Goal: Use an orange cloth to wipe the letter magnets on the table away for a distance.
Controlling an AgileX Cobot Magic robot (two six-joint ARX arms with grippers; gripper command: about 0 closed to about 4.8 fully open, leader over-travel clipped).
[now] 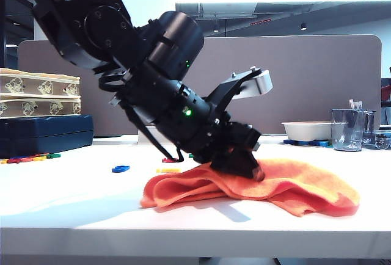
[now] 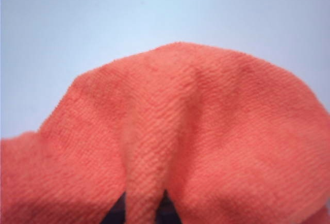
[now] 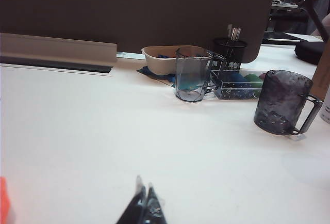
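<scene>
The orange cloth (image 1: 287,185) lies rumpled on the white table (image 1: 73,204), right of centre. My left gripper (image 1: 247,167) points down into the cloth's top and is closing on a raised fold. The left wrist view shows the cloth (image 2: 196,121) filling most of the frame, the fold between the fingers of my left gripper (image 2: 144,204). Letter magnets lie left of the cloth: a blue one (image 1: 120,168), a yellow one (image 1: 168,170) and a red one (image 1: 169,160). My right gripper (image 3: 145,189) hovers shut over bare table, holding nothing. An orange sliver of cloth (image 3: 2,199) shows at that view's edge.
More coloured letters (image 1: 27,158) lie beside a blue case (image 1: 46,134) with stacked boxes (image 1: 40,97) at the back left. A brown partition (image 1: 305,76) runs behind. A white bowl (image 1: 305,130), a clear cup (image 1: 348,129) and a dark mug (image 3: 283,102) stand at the back right.
</scene>
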